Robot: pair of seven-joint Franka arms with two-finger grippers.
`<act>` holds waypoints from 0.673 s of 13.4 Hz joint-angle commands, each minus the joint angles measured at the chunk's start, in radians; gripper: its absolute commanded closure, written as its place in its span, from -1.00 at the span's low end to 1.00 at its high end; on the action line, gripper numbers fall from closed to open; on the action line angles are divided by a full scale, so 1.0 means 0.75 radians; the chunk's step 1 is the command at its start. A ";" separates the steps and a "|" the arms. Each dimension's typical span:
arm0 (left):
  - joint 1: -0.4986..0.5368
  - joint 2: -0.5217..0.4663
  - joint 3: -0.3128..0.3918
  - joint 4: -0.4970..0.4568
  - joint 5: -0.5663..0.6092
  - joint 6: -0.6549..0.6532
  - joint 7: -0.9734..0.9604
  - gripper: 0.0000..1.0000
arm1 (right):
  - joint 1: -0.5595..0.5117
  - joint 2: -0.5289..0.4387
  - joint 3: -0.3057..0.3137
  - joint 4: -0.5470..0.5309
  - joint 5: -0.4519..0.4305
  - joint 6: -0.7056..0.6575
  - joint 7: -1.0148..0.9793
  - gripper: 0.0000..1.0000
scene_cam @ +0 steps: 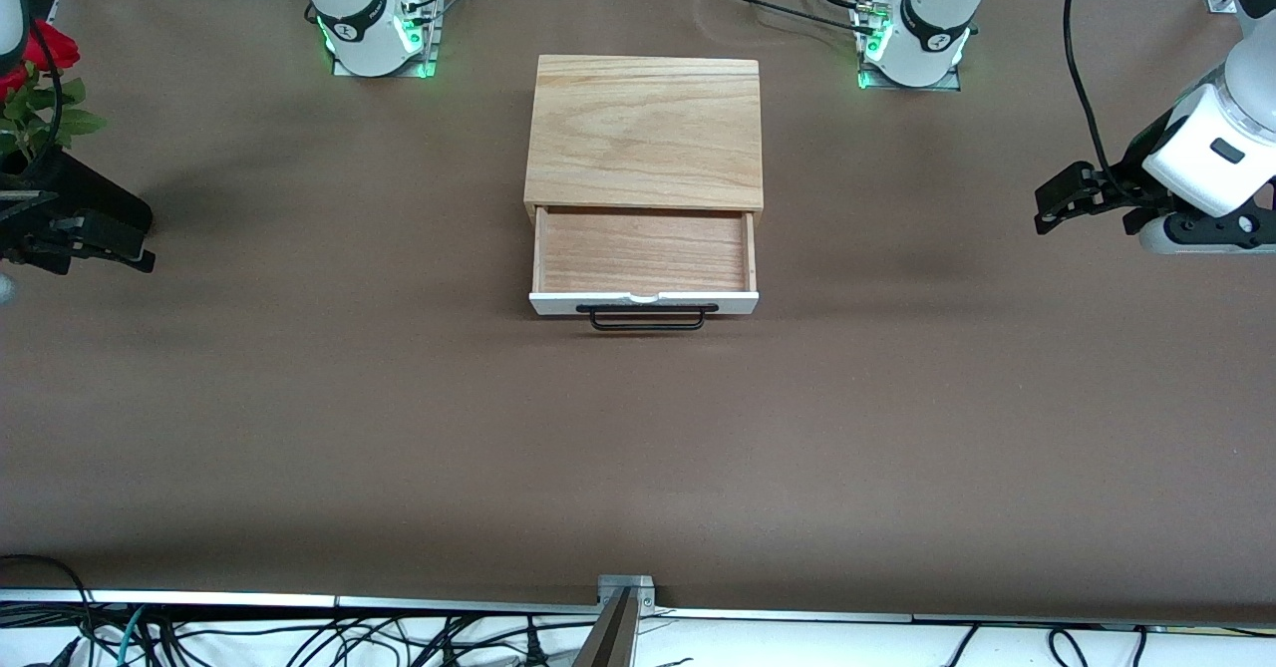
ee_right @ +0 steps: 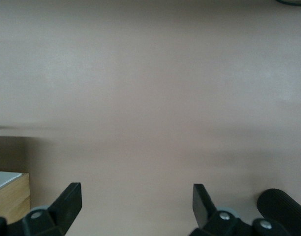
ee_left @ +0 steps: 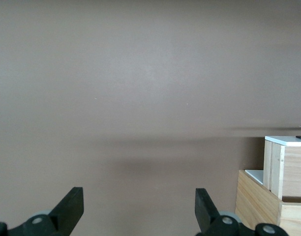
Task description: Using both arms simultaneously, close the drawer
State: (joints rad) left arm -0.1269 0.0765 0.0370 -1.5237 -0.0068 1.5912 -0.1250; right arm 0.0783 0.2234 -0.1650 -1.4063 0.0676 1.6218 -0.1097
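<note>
The light-wood box [scene_cam: 646, 134] stands mid-table between the arms' bases. Its drawer [scene_cam: 643, 248] is pulled out toward the front camera and is empty, with a white front panel [scene_cam: 643, 300] and a black wire handle [scene_cam: 646, 319]. My left gripper [scene_cam: 1043, 208] is open over the table toward the left arm's end, apart from the drawer. My right gripper [scene_cam: 140, 251] is open toward the right arm's end, also apart. In the left wrist view the open gripper [ee_left: 139, 206] faces bare table, with the drawer [ee_left: 288, 167] at the edge. The right wrist view shows the open gripper [ee_right: 135, 201] and a wooden corner [ee_right: 10, 196].
A plant with red roses [scene_cam: 40, 59] stands at the right arm's end of the brown table [scene_cam: 399, 428]. Both arm bases [scene_cam: 374, 29] [scene_cam: 917, 44] glow green. A metal bracket [scene_cam: 625, 587] and cables sit at the table's near edge. A black ribbed cylinder [ee_right: 283, 209] shows in the right wrist view.
</note>
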 commanded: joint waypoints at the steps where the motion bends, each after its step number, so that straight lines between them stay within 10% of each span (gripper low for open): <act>1: 0.006 0.006 0.002 0.027 -0.018 -0.027 0.015 -1.00 | -0.008 -0.009 0.013 -0.007 -0.017 -0.005 0.015 -1.00; 9: 0.006 0.006 0.002 0.027 -0.018 -0.027 0.015 -1.00 | -0.008 -0.009 0.013 -0.007 -0.019 -0.009 0.015 -1.00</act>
State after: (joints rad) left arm -0.1269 0.0765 0.0370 -1.5237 -0.0068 1.5912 -0.1250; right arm 0.0785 0.2234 -0.1650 -1.4063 0.0676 1.6217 -0.1097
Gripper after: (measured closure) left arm 0.000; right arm 0.000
